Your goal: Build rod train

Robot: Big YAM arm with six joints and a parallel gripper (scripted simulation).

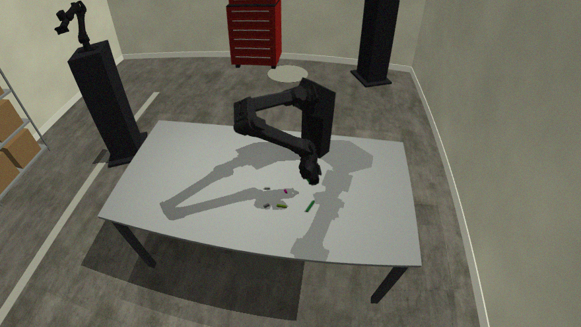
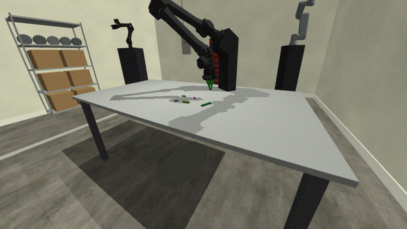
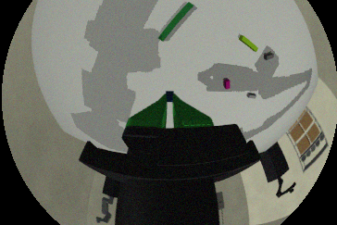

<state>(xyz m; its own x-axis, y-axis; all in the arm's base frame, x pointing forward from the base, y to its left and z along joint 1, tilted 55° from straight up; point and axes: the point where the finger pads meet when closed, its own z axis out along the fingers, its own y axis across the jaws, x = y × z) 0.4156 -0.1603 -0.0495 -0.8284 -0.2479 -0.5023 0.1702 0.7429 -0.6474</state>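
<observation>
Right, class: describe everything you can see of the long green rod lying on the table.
The green rod is a slim, straight, matte stick, uniformly green. It lies flat on the white table, angled diagonally, clear of the arm's shadow. Nothing touches it: the lime rod lies apart beside it, and the gripper hangs apart above.
</observation>
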